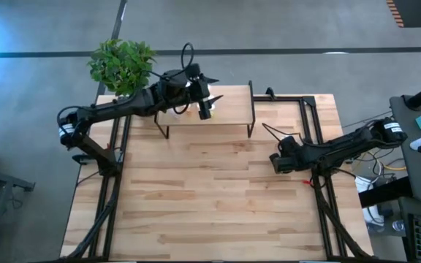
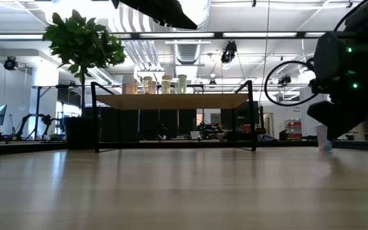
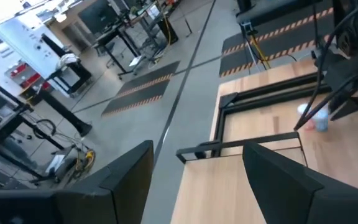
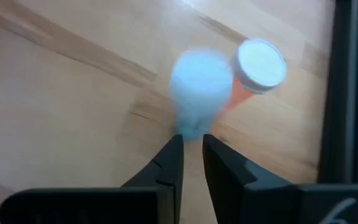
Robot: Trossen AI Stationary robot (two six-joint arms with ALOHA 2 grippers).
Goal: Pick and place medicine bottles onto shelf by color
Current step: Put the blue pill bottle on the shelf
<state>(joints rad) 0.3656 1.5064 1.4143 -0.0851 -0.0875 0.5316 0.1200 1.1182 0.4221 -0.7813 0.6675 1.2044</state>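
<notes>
Right gripper (image 4: 192, 155) fingers were nearly closed with only a narrow gap, their tips at a blue-green bottle (image 4: 197, 87) with a white cap. It stood upright just beside an orange bottle (image 4: 257, 68), both well apart from the shelf (image 1: 229, 113). Left gripper (image 1: 205, 109) hovered over the shelf, fingers spread and empty.

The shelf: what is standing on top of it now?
On the shelf, a row of medicine bottles stands toward its left half. The left gripper hovers above it, open. Bottle colours are hard to tell.
</notes>
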